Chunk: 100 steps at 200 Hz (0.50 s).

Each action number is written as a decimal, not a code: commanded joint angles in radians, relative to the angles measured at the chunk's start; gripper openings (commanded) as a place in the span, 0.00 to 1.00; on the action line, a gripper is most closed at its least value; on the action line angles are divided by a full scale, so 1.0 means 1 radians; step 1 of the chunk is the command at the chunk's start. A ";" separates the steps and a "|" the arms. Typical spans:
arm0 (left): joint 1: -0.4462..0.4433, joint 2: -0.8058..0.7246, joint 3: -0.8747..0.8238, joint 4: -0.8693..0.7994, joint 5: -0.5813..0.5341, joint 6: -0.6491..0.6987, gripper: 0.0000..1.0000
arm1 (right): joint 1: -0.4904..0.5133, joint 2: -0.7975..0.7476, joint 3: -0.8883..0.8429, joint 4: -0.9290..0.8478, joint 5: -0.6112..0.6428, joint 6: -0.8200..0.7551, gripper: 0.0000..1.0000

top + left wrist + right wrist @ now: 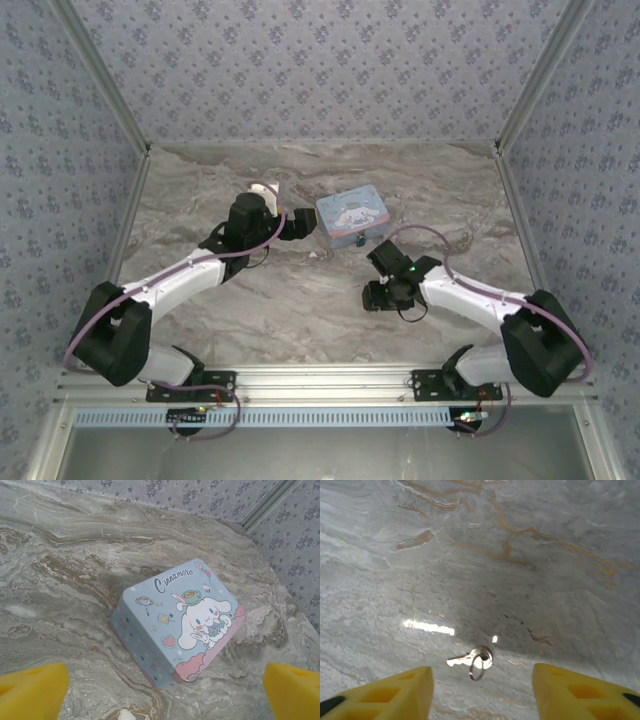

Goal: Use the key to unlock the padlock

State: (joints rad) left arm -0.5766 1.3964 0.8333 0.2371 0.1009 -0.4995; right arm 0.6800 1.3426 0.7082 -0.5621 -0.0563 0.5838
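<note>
Key (470,659) lay flat on the surface (530,555), just ahead of my right gripper (480,690) and inside the gap between its fingers, a touch left of centre. Long axis ran crosswise to my approach, roughly along the closing line: blade toward the left finger, bow and its split ring (476,672) near the middle. Right gripper was about half open and empty, nothing touching the key. Right arm was clearly the nearer one, so my call was that the pick is its job. With the key that thin and flat against stone, I judged the fingertips would have to come right down to the surface.

Left gripper (165,692) was also released and empty, looking at the cartoon tin (182,622) ahead of it.

Surface was grey marble pattern with brown veins, and a glare streak (428,627) ahead-left of the key. Room: patterned wallpaper (320,70) on three sides, metal frame posts in the corners.
</note>
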 commanded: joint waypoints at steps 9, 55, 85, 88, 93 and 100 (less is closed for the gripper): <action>-0.008 -0.006 0.030 0.027 0.005 -0.014 0.99 | 0.012 0.056 0.035 -0.056 0.016 -0.010 0.46; -0.008 0.004 0.035 0.021 -0.003 -0.019 0.99 | 0.022 0.100 0.052 -0.065 0.022 -0.022 0.38; -0.007 0.007 0.037 0.013 -0.004 -0.019 0.99 | 0.032 0.119 0.057 -0.068 0.030 -0.021 0.32; -0.008 0.008 0.038 0.012 -0.004 -0.019 0.99 | 0.035 0.119 0.057 -0.070 0.032 -0.021 0.31; -0.008 0.008 0.037 0.011 -0.004 -0.020 0.99 | 0.036 0.122 0.057 -0.073 0.035 -0.021 0.30; -0.007 0.008 0.038 0.010 -0.004 -0.018 0.99 | 0.038 0.125 0.061 -0.076 0.038 -0.021 0.29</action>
State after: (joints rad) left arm -0.5766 1.3964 0.8337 0.2371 0.1005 -0.5106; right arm 0.7063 1.4494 0.7387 -0.5938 -0.0441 0.5636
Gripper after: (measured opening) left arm 0.994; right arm 0.305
